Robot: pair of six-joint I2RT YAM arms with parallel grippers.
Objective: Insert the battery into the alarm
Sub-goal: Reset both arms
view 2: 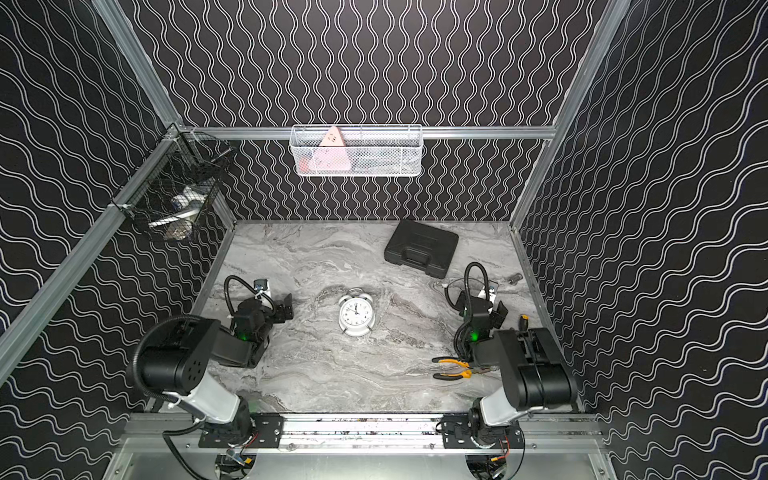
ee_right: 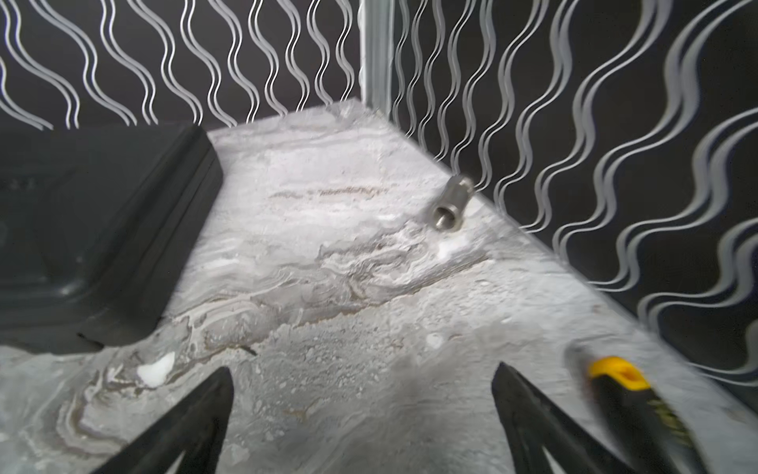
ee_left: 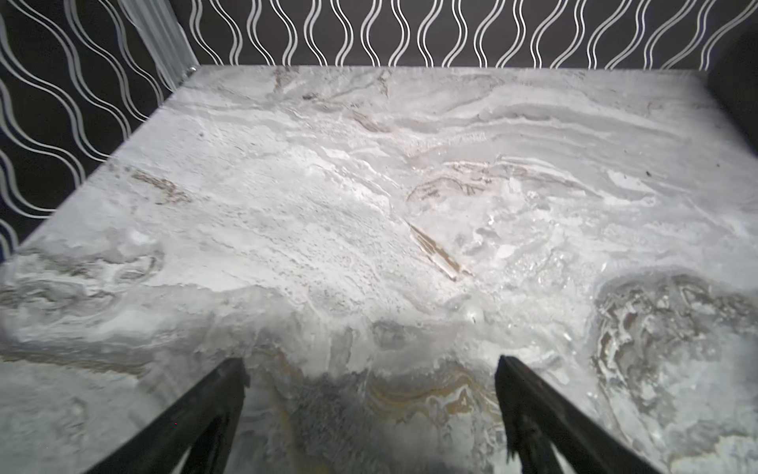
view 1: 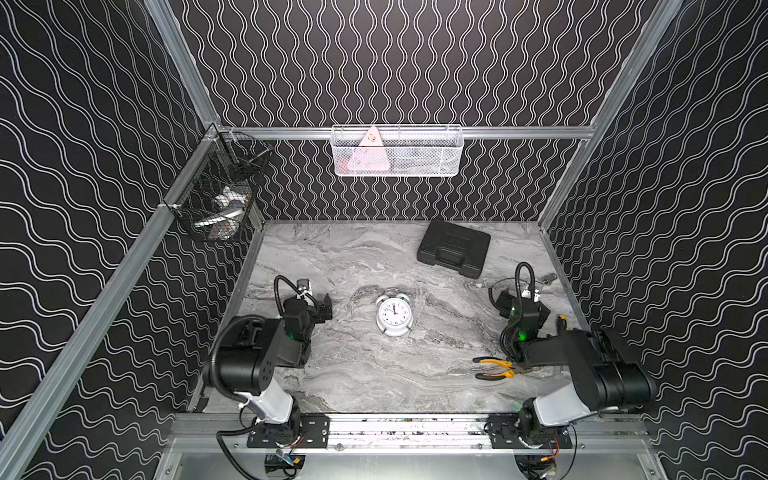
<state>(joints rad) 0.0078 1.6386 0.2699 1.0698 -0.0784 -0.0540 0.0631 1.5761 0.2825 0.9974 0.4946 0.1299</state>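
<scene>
Setting: a robotics laboratory test cell, not a domestic or retail space.

Evidence:
- An aluminium extrusion frame (view 1: 519,132) encloses the work area on three sides.
- The wall panels (view 1: 415,62) carry a uniform black sheet printed with white wavy lines.
- The tabletop (view 1: 365,374) is a marble-print surface.
- The left arm (view 1: 249,361) and right arm (view 1: 602,370) are bolted to a base rail (view 1: 407,428) along the near edge, with exposed cabling.
- A white mesh basket (view 1: 436,162) and a black wire basket (view 1: 216,195) hang from the frame.
- Props on the tabletop: alarm clock (view 1: 393,316), pliers (view 1: 496,368), black case (view 1: 454,248).
</scene>
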